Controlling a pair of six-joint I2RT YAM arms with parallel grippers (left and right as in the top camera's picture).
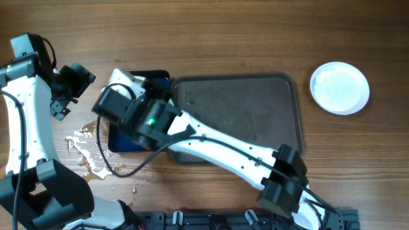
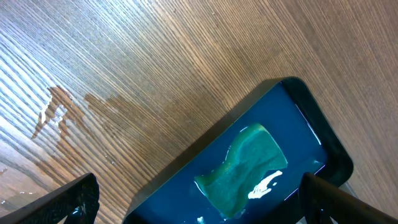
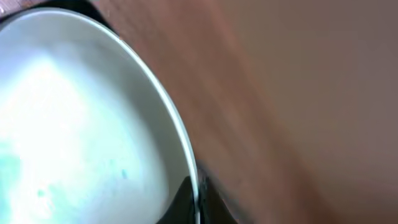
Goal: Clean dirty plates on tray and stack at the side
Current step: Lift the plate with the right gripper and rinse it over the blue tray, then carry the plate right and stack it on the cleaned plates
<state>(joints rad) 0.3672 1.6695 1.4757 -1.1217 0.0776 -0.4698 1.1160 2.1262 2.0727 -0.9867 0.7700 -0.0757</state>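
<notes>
Right gripper [image 3: 196,194] pinches plate [image 3: 81,124] rim (blurred view).
Left gripper [image 2: 198,186] spread wide, sponge [image 2: 245,171] in blue tray [image 2: 326,134] just ahead.

Bright, even light from above; one wrist view is crisp, the other is lost to blur.
Overhead, shadows are faint and soft under the right arm [image 1: 217,144], whose left end is slightly smeared, and the right plate [image 1: 339,88] is nearly washed out. In the left wrist view the table [image 2: 186,62] grain is sharp, with white glare on the spill [image 2: 53,112] and the wet sponge [image 2: 245,168]. In the right wrist view the left plate [image 3: 74,124] and the wood behind it are out of focus.
</notes>
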